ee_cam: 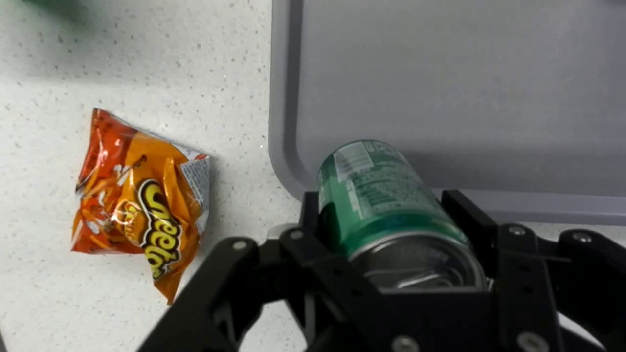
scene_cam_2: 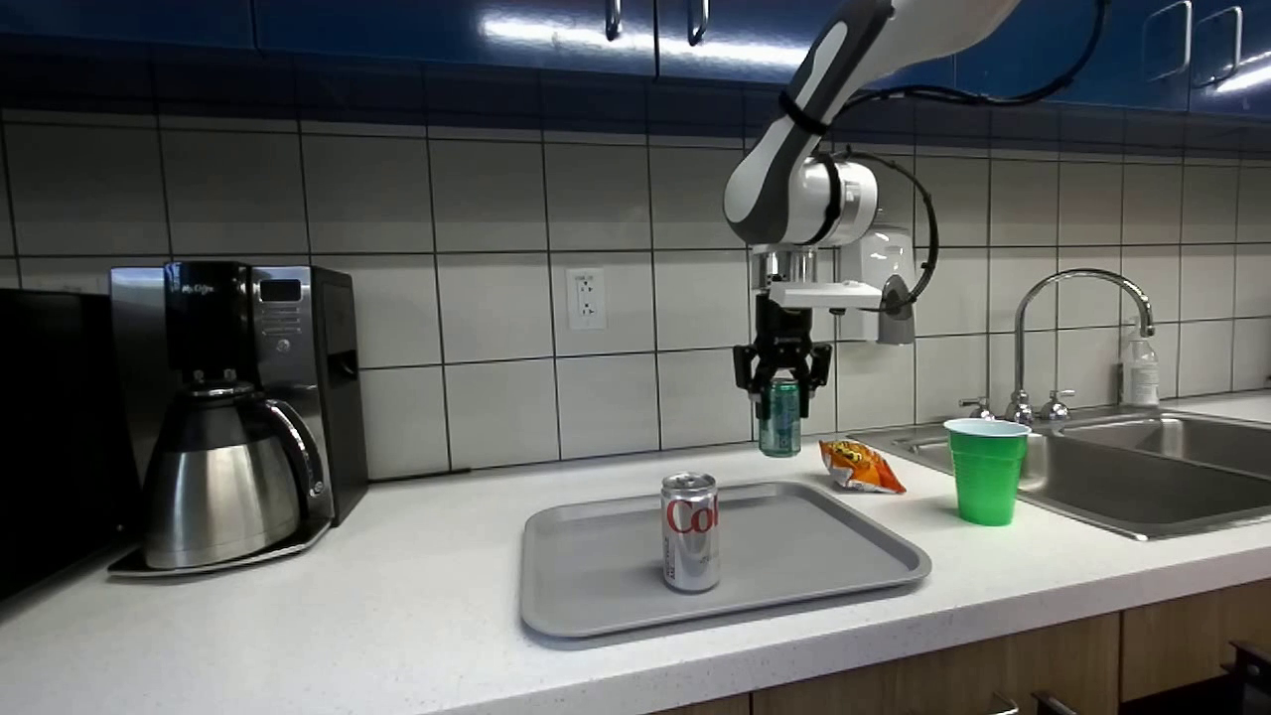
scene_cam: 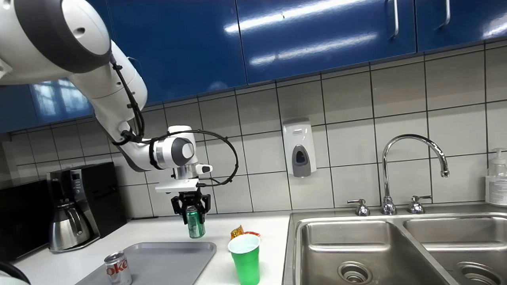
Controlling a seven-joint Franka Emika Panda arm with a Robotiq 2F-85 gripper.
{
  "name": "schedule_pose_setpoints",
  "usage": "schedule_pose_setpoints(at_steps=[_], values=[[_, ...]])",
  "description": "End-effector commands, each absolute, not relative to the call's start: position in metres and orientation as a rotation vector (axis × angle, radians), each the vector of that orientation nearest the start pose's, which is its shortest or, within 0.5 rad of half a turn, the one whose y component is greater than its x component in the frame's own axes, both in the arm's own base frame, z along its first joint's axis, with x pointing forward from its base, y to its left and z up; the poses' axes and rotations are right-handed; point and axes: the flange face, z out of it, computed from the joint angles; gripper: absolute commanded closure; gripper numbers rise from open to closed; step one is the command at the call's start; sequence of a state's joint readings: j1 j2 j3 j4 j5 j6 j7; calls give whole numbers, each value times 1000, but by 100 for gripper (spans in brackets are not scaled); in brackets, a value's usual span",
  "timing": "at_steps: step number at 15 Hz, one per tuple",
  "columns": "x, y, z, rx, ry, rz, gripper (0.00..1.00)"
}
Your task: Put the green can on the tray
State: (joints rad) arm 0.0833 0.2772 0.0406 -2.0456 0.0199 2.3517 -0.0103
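Note:
The green can [scene_cam: 196, 227] is held upright, or nearly so, in the air in both exterior views [scene_cam_2: 781, 433]. My gripper [scene_cam: 193, 217] is shut on its upper part, with one black finger on each side [scene_cam_2: 782, 405]. In the wrist view the can [ee_cam: 381, 190] shows its silvery top between the fingers [ee_cam: 379, 210], and its lower end overlaps a corner of the tray [ee_cam: 440, 98]. The grey tray [scene_cam_2: 794, 541] lies flat on the counter, also seen in an exterior view [scene_cam: 170, 257]. The can is above counter height near the tray's back edge, apart from it.
A red-and-silver can [scene_cam_2: 690, 536] stands on the tray, near its front [scene_cam: 118, 270]. A snack bag [ee_cam: 146, 205] lies beside the tray corner [scene_cam_2: 860, 467]. A green cup [scene_cam_2: 987, 477] stands near the steel sink [scene_cam: 352, 245]. A coffee maker [scene_cam_2: 238, 417] stands to the left of the tray in the exterior views.

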Motion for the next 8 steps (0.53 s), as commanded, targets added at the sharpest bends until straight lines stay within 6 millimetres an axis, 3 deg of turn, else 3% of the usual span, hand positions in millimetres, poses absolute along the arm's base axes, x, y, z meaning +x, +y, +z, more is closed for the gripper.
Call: schedule_pose_setpoints(at_steps=[1,8], values=[[551,69,322,-3104,-254,-60,61],[506,63,304,-3113,-326,25,61]])
